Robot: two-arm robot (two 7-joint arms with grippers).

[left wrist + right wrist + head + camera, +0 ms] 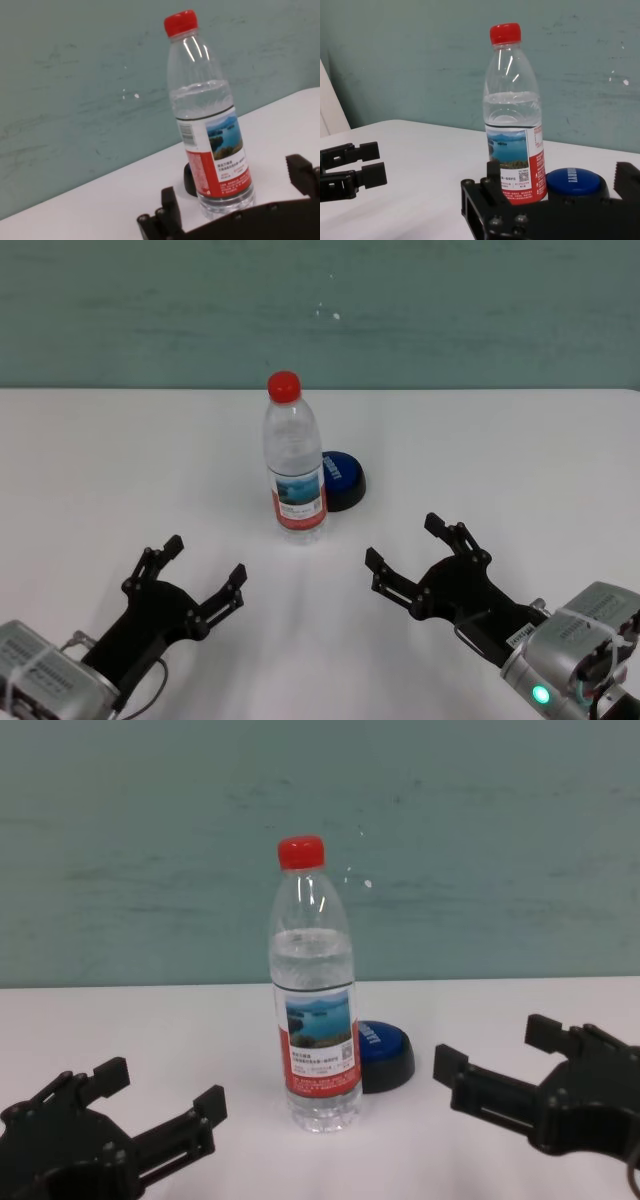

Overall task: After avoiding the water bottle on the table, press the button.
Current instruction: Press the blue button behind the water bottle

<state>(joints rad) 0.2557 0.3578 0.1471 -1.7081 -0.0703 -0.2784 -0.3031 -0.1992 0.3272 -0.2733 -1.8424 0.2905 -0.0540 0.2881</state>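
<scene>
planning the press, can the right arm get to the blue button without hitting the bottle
Probably yes. The button sits behind and to the right of the water bottle, and the open right gripper is on that same side, with bare table between.

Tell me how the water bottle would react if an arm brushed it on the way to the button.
The water bottle stands tall and narrow, so a knock near its red cap would probably tip it. It looks well filled, which should resist a light brush. Fallen, its round body would likely roll, perhaps onto the button close behind it. Both the left claw and right claw sit open, apart from it.
</scene>
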